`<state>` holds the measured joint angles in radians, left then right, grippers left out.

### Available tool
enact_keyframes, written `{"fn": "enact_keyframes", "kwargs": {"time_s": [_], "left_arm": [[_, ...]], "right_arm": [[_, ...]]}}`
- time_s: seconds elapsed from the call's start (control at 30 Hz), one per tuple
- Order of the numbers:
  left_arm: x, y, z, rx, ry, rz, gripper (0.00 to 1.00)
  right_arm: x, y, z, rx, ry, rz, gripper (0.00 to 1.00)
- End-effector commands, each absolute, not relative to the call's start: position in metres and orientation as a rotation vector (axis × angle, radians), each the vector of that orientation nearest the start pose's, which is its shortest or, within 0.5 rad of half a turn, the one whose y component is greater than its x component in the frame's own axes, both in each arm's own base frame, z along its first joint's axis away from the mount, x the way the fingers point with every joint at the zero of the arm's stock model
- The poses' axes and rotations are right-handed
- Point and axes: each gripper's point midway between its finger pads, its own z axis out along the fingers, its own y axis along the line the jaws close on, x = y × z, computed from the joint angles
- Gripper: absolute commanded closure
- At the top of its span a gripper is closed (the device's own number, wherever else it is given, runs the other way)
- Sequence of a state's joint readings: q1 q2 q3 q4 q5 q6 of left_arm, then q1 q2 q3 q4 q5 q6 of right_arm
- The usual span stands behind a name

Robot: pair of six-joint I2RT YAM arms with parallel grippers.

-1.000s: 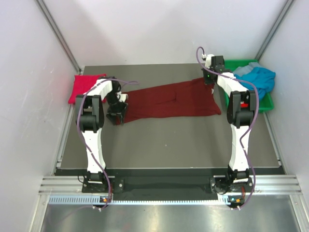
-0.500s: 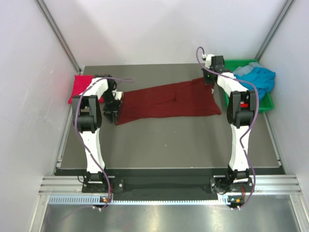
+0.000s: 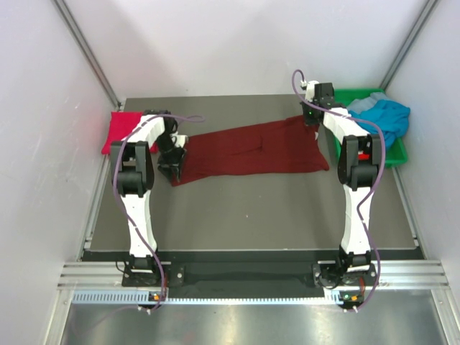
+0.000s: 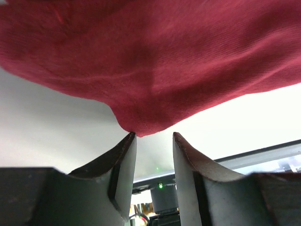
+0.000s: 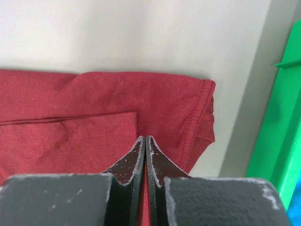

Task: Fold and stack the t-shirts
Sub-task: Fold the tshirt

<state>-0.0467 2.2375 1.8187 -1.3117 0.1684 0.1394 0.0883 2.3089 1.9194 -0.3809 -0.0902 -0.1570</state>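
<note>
Maroon t-shirt (image 3: 251, 149) lies spread on the table (image 3: 251, 208). Right pincer (image 5: 145, 137) is closed at its sleeve end. Left pincer (image 4: 154, 135) stands open at the opposite edge and may catch only the fold tip, letting the cloth slip.

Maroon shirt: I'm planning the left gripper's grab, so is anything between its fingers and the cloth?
Nothing visible does. The left gripper stands open, and the maroon shirt has its edge right at the tips, nothing between. The crimson shirt lies apart, further left.
</note>
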Motion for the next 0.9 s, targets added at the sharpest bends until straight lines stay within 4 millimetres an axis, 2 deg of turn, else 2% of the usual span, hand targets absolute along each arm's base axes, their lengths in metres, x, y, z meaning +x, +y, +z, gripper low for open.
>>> {"fn": "enact_keyframes", "kwargs": {"time_s": [0.0,0.2,0.33,0.43,0.87], "left_arm": [[0.341,-0.037,0.043,0.268,3.281,-0.276,0.58],[0.339,-0.031,0.039,0.248,3.294,-0.244,0.59],[0.345,-0.033,0.037,0.257,3.287,-0.259,0.64],[0.347,-0.035,0.038,0.268,3.278,-0.274,1.0],[0.342,-0.028,0.054,0.267,3.251,-0.262,1.0]], "right_arm": [[0.609,0.058,0.126,-0.319,2.177,0.045,1.0],[0.609,0.061,0.124,-0.321,2.182,0.054,1.0],[0.609,0.061,0.124,-0.324,2.178,0.054,1.0],[0.609,0.061,0.123,-0.325,2.181,0.055,1.0],[0.611,0.058,0.126,-0.317,2.173,0.045,1.0]]}}
